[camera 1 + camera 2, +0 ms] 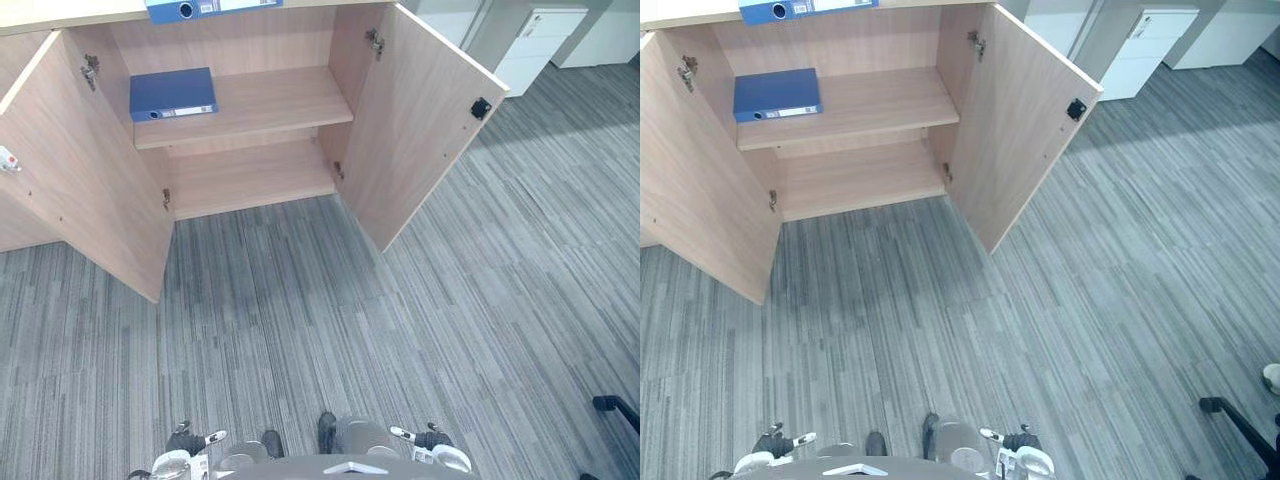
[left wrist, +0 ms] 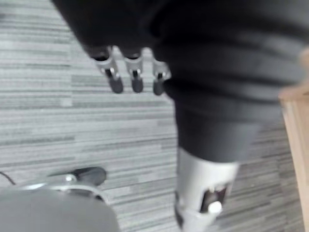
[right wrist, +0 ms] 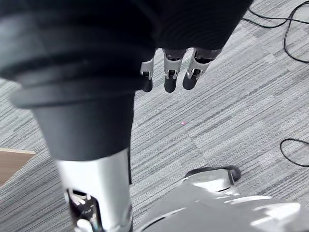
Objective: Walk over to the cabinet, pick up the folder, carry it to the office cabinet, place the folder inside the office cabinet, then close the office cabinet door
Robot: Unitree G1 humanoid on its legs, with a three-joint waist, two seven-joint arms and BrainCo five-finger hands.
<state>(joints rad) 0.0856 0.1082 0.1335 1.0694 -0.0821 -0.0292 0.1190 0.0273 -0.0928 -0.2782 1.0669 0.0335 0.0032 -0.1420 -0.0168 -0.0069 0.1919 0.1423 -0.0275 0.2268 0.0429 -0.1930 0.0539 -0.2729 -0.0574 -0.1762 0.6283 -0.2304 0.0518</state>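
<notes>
One flat blue folder (image 1: 172,93) lies on a pale woodgrain shelf (image 1: 280,102)

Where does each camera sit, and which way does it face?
Left eye view: on the head, facing down at the open cabinet, the folder on its shelf and carpet; left hand and right hand at the bottom.
Right eye view: beside it, same scene.
Left wrist view: along the open left hand, down at carpet.
Right wrist view: along the open right hand, down at carpet.
Shared: both eyes see cabinet and folder.
</notes>
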